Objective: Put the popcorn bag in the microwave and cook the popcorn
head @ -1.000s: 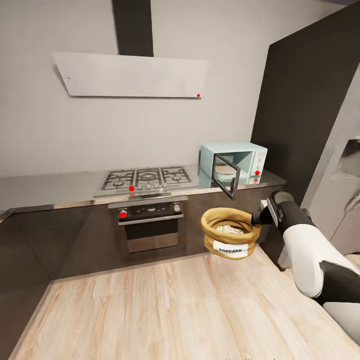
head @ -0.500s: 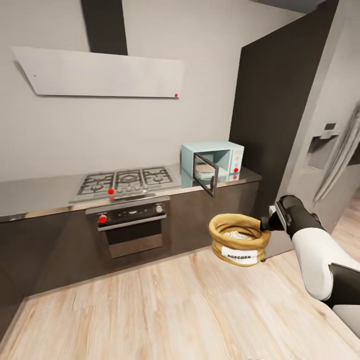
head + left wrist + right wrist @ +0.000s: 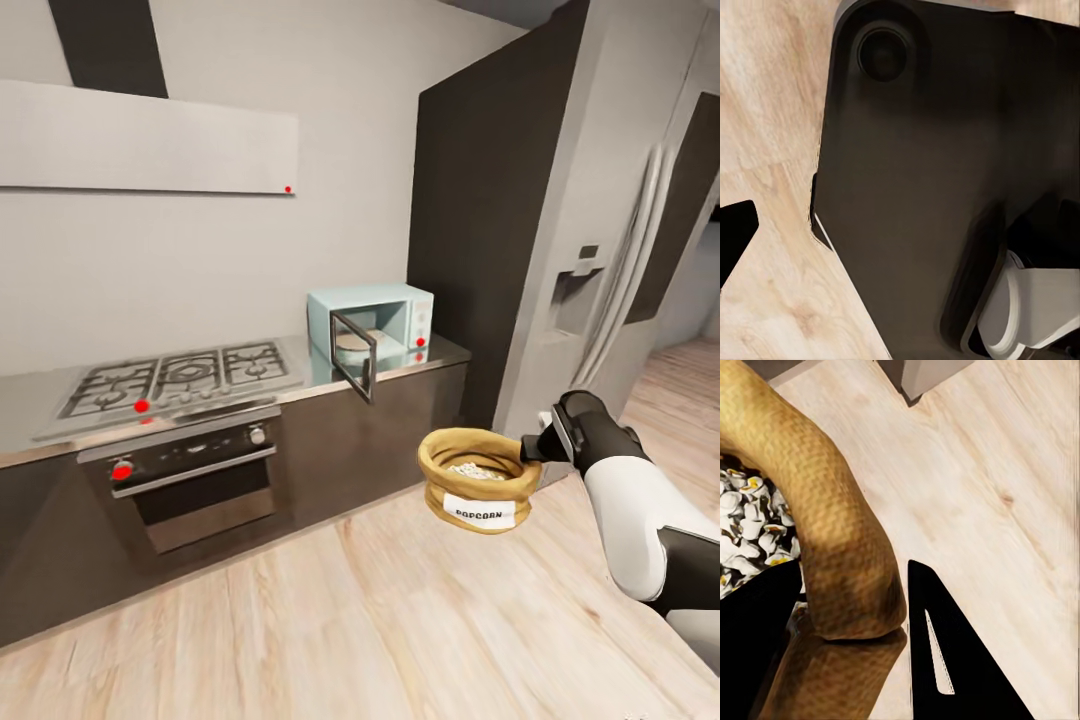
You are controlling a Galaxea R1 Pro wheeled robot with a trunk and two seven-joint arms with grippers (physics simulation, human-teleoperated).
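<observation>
One popcorn bag (image 3: 475, 481), a squat round sack of coarse tan weave with a thick rolled rim and a white label reading "POPCORN", hangs in the air above the pale wood-plank floor (image 3: 350, 620), out in front of the dark cabinet fronts and well apart from the desk (image 3: 440, 357). The right tool (image 3: 527, 450) has it by the rim: in the right wrist view one black finger sits inside the sack and the other outside, closed tight on the woven roll (image 3: 844, 547). Many small whitish popcorn (image 3: 746, 521) pieces, some touched with yellow, lie heaped inside. One microwave (image 3: 370, 325), a pale mint-blue box, stands near the right end of the glossy grey desk, its dark glass door (image 3: 354, 355) swung wide open past the front edge. One steel gas hob (image 3: 170, 375) lies further left, above one black built-in oven (image 3: 190, 480). Whether the left tool is open or closed cannot be told.
</observation>
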